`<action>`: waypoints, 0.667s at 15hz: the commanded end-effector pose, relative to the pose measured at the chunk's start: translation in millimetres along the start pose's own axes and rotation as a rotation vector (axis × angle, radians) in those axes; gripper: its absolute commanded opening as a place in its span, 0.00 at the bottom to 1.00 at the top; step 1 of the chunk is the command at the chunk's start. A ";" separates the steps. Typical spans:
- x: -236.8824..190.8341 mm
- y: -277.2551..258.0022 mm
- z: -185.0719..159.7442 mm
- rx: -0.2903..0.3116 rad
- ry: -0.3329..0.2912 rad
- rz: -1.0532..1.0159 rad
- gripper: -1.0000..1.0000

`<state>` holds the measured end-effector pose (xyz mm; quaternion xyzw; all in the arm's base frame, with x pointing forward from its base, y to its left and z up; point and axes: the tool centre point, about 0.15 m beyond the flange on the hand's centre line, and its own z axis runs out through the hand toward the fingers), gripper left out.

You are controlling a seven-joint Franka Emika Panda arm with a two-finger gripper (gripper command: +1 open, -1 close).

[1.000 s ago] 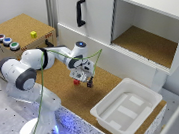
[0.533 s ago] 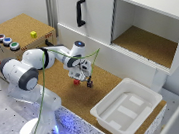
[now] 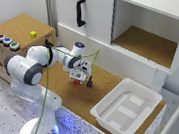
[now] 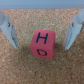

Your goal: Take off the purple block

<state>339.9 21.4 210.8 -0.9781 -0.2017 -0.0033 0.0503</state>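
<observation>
Purple block is hard to find: a dark speck [image 3: 89, 83] beside the gripper [image 3: 82, 80] may be it or a fingertip. The fingers [image 4: 10, 31] stand spread, clear of a red cube [image 4: 43, 45] marked "H" on the cork board [image 3: 67, 96].

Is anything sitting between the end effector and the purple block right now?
The red cube sits between the fingers of the open end effector; no purple block shows there. A dark shape beside the cube might be it, but I cannot tell.
</observation>
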 end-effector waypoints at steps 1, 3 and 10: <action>14.1 0.7 10.3 0.023 -0.015 0.010 0.00; 13.1 -0.1 8.8 0.021 -0.014 0.013 0.00; 25.3 -24.6 -25.9 -0.009 -0.037 -0.116 0.00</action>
